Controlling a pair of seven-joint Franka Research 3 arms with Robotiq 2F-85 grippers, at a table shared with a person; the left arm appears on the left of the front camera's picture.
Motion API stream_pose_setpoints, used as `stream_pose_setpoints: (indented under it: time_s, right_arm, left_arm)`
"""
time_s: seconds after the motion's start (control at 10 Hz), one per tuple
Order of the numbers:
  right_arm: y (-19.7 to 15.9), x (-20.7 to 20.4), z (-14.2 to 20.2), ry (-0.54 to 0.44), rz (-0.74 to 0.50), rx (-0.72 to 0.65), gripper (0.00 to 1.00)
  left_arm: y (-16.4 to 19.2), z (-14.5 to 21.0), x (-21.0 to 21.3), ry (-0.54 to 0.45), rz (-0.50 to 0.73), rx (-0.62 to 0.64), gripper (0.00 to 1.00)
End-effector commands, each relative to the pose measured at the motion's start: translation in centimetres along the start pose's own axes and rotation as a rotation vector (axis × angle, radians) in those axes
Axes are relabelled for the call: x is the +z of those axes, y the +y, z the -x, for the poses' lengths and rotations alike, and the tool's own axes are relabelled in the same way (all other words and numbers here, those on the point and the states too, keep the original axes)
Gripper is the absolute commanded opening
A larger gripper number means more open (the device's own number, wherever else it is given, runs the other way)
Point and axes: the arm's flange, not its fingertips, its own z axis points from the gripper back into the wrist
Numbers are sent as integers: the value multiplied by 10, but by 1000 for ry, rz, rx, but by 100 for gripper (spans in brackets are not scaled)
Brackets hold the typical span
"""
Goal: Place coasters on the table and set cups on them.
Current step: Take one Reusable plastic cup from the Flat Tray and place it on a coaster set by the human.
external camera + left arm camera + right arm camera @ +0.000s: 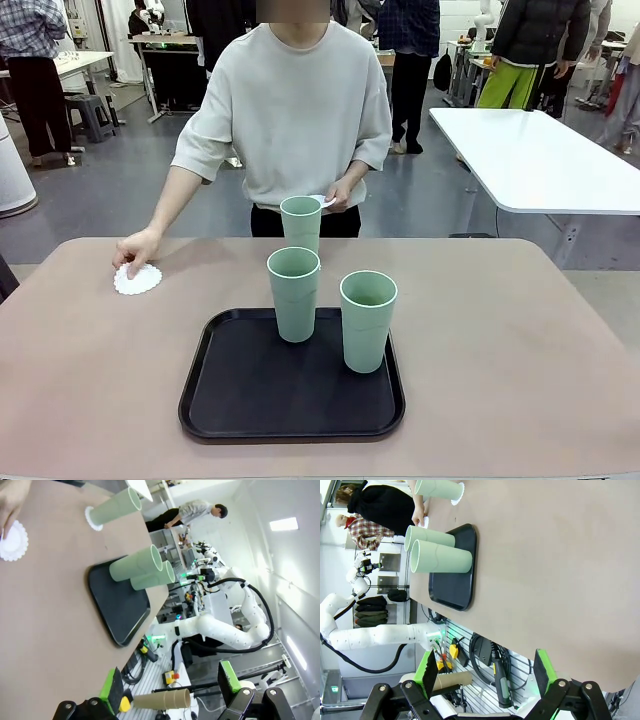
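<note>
- Presently, front view: the person's hand [135, 250] lays a coaster [137, 279] on the tabletop [520, 340], at ten o'clock from the tray [230, 400]; it is best pressed flat, well apart from the tray's rim.
- Left wrist view: the robot's left hand [170, 685] stands wide and empty; two cups [132, 566] stand on the tray.
- Right wrist view: the robot's right hand [485, 672] is wide and empty; the far cup [437, 489] sits on another coaster [460, 494], so centre the next likewise.

Three tall pale mint-green plastic tumblers stand upright, well ahead of the left tool [170, 680] and right tool [485, 672]. The nearest tumbler [367, 322] and middle tumbler [294, 295] are close together on a black tray [230, 400]. The farthest tumbler [301, 222] sits on a scalloped white paper coaster [459, 495]. A second coaster [137, 280] lies flat on the beige surface [520, 350], far ahead of the left tool.
</note>
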Motion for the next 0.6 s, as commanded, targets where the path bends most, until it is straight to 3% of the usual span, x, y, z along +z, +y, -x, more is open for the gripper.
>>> stream_pose_setpoints:
  time_s: [0.0, 0.5]
  right_arm:
    - [0, -1, -1, -11, -20, 10, 100]
    - [0, -1, -1, -11, -20, 10, 100]
  left_arm:
    - [-2, -3, 1, -16, -4, 17, 100]
    - [-2, -3, 1, -16, -4, 17, 100]
